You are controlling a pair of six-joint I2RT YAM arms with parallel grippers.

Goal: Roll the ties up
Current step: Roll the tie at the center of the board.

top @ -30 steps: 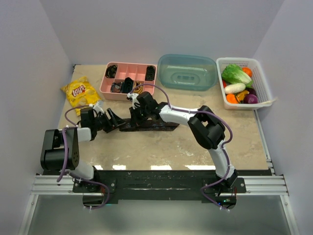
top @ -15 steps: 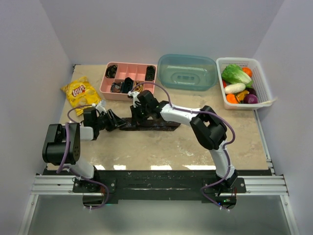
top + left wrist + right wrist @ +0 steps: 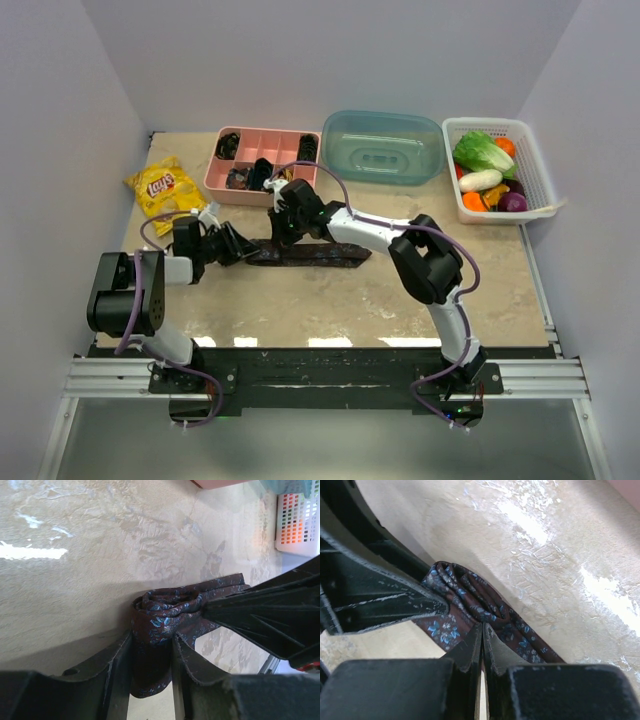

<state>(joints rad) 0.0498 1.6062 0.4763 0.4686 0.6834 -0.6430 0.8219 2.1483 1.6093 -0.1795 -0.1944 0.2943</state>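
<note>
Left fingers narrow, clamped on the bunched end of the necktie. The rest lies flat along the worktop, running right. Right fingers almost together, tips nipping the fabric just beside the left pair.

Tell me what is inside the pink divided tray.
Small dark coils sit in several compartments of the pink tray; others look empty. The right arm covers the tray's near right corner, so that part cannot be seen.
</note>
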